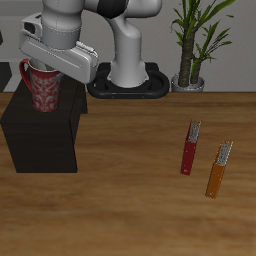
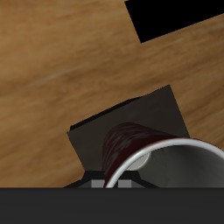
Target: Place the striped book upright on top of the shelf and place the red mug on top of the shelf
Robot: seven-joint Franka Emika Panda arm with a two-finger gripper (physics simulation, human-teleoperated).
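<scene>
Risk sits mostly with the red mug (image 1: 45, 88) right now. You have it over the shelf (image 1: 42, 135), near the edge of the flat top that faces the red book, and in the exterior view its base looks to be on or just above that top; I can't tell which. The claw (image 1: 55, 62) is down over the mug's rim, and the wrist view shows the white inside of the mug (image 2: 179, 166) right against the claw body, so it appears to be grasping the mug by the rim, though the fingertips themselves are hidden.

If you let go while the base is above the surface or tilted, the mug could rock and roll off that near edge onto the bench (image 1: 140, 200). Set it flat and check contact before you release. A sideways pull as you lift away could also drag it, because the rim is thin and the fingers sit close to the wall.

No striped book shows in either view. Only a narrow red book (image 1: 190, 148) and a narrow orange book (image 1: 219, 169) stand on the bench, well apart from the shelf. Don't mistake either for the one you need.
</scene>
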